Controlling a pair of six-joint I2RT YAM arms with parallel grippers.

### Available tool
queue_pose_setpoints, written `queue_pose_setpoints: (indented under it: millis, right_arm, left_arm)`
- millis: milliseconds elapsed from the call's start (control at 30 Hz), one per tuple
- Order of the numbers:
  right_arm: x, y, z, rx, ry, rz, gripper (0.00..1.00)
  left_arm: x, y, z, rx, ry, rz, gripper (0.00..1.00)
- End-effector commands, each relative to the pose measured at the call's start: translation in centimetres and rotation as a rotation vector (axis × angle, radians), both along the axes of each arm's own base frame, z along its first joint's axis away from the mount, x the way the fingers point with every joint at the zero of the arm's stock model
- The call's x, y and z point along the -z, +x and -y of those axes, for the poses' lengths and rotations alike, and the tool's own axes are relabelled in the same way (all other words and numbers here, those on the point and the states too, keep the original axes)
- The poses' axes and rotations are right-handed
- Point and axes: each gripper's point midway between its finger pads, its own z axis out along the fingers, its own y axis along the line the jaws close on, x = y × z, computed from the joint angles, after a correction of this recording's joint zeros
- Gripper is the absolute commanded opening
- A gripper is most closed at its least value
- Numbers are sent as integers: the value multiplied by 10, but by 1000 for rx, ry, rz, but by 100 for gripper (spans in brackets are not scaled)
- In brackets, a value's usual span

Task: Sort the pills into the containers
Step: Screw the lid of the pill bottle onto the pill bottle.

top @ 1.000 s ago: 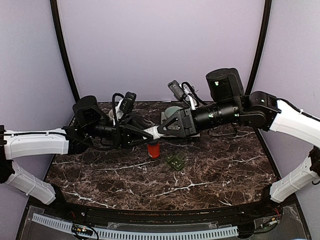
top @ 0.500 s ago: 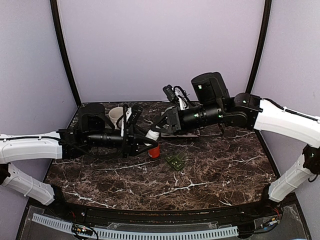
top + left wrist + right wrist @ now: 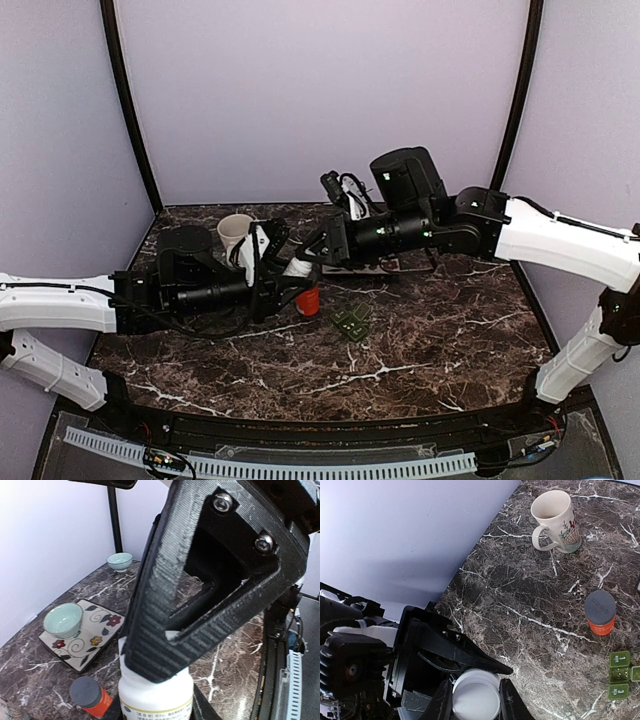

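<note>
2 arms meet above the back-centre of the marble surface (image 3: pixel 430 340). Left gripper (image 3: pixel 285 275): jaws clamped on the body of 1 white pill bottle (image 3: pixel 156 697). Right gripper (image 3: pixel 318 255): jaws clamped on its lid (image 3: pixel 476 701). The bottle's long axis runs at a steep tilt, gripper to gripper; unscrewing looks to be the step in hand.

1 floral plate (image 3: pixel 92 652), back edge, carries 1 pale green bowl (image 3: pixel 62 621), empty.
1 further bowl (image 3: pixel 120 560), toward the back right corner.
1 beige mug (image 3: pixel 555 512), back left, apparently empty.
1 orange bottle (image 3: pixel 600 611), upright, capped.
1 dark green pill-box (image 3: pixel 620 675), mid-surface, below and frontward of both jaws, right arm slightly nearer. Contents: cannot tell.
</note>
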Motion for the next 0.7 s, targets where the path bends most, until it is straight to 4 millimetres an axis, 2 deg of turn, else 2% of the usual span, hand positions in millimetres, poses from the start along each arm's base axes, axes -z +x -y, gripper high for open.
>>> queue_pose_setpoints:
  millis: [0,267,433,667]
  right_arm:
    - [52,-26,-25,-67,-104,-98,0]
    - [68,-14,-28,14,-143,-117,0]
    - [75,-6,-29,61,-156,-122,0]
    - [62,4,-26,103,-142,-57,1]
  left_arm:
    - [-128,-6,1,-99,-350,297,0]
    - [-133,-7,14,-244,-324,414,0]
    - [-136,-3,10,-315,-327,440,0]
    - [-132,-5,3,-316,-332,430,0]
